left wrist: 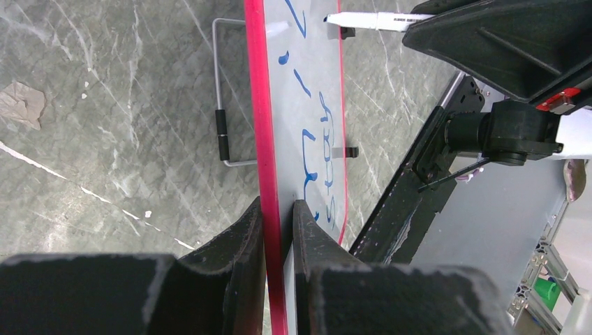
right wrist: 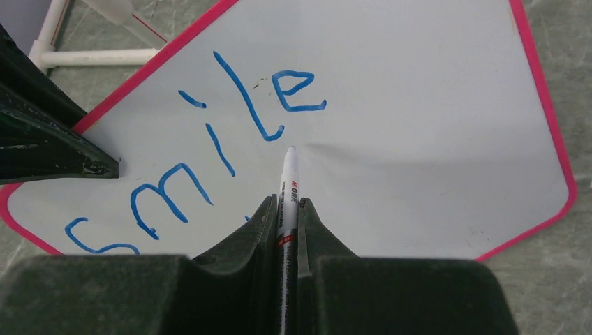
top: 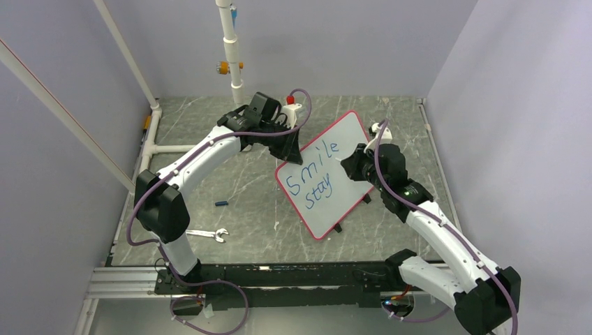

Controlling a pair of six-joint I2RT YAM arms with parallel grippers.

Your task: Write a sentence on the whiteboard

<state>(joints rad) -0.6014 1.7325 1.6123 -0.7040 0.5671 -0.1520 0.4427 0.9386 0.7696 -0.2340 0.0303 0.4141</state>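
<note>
The whiteboard point(top: 343, 204), white with a red rim, stands tilted on the table mid-right. Blue handwriting, the sentence point(top: 314, 174), reads "Smile" above "stay". My left gripper point(top: 290, 144) is shut on the board's upper left rim; in the left wrist view its jaws point(left wrist: 278, 206) pinch the red edge of the whiteboard point(left wrist: 307, 77). My right gripper point(top: 350, 162) is shut on a white marker point(right wrist: 288, 178). The marker's tip points at the whiteboard point(right wrist: 419, 105) just below the "l" and "e" of the sentence point(right wrist: 223, 132). I cannot tell whether the tip touches. The marker point(left wrist: 370, 19) also shows in the left wrist view.
A silver wrench point(top: 207, 234) and a small blue cap point(top: 221, 204) lie on the table at the left. White pipes point(top: 237, 70) run along the back and left. The board's wire stand point(left wrist: 220, 132) sticks out behind it.
</note>
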